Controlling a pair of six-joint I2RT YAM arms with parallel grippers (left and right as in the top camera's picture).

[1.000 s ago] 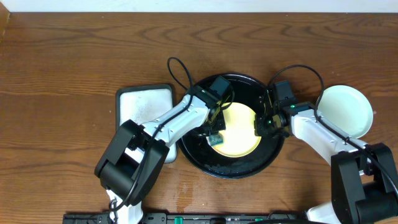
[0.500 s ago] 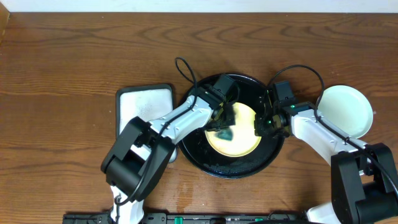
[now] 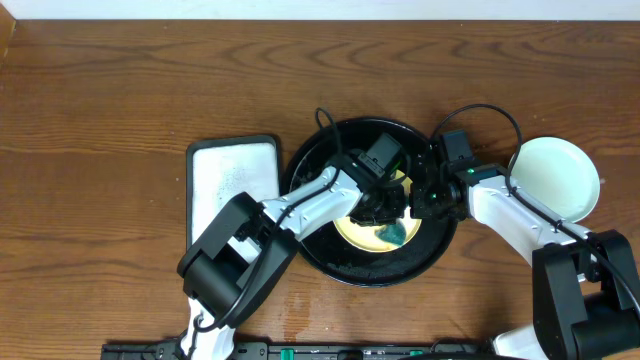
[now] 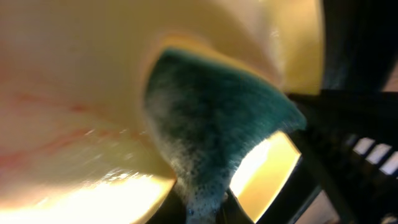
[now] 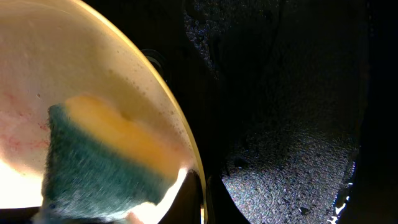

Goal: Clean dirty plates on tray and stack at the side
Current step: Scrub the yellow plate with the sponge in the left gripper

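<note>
My left tool [image 3: 385, 220] is clamped narrow on a green and yellow sponge [image 3: 391, 234], pressed onto the lower right of the yellow plate [image 3: 360, 232], which lies in the black tray [image 3: 318, 240] at the centre of the overhead frame. My right tool [image 3: 421, 203] is closed at the plate's right rim; I cannot tell whether it pinches it. Faint red smears [image 4: 50, 118] lie left of the sponge in the left wrist view, so I judge the next wipe goes that way.

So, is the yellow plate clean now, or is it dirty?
Dirty. Faint red smears show on the yellow plate, beside the sponge on its face.
</note>
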